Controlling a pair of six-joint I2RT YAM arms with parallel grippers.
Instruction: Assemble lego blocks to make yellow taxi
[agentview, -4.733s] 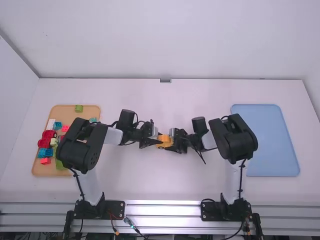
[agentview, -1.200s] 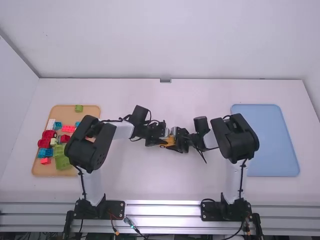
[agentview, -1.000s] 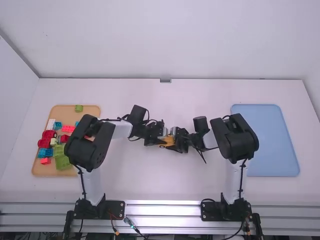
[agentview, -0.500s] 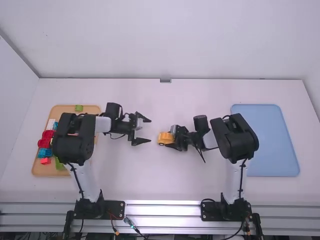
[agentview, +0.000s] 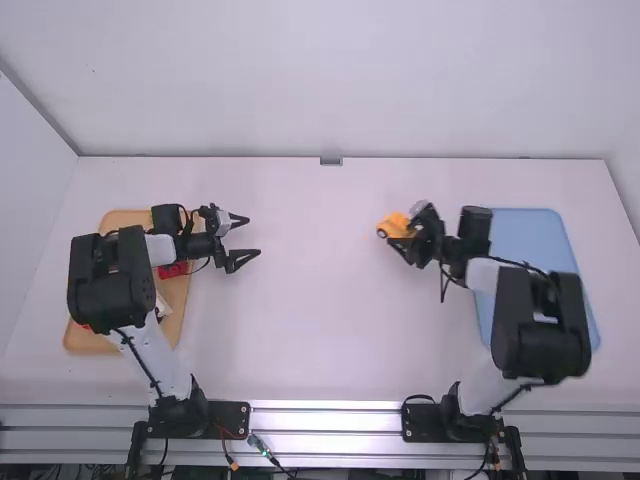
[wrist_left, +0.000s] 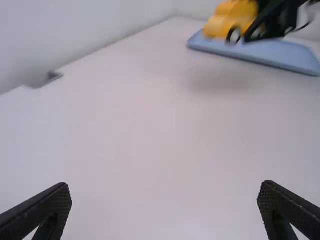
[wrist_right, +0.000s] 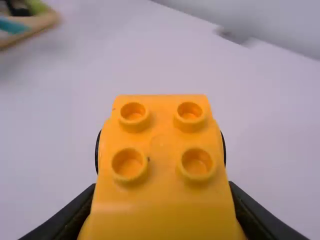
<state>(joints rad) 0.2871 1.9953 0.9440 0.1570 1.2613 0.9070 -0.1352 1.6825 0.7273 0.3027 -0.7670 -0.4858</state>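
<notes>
Blocks (agentview: 173, 270) partly hidden on tray (agentview: 124, 221)

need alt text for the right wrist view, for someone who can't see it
A yellow toy taxi, four round studs on its near-facing surface, is held between the two black fingers of the right end effector, above a white table. Part of a tan tray shows at the upper left.

Bright, even light, faint soft shadows
</notes>
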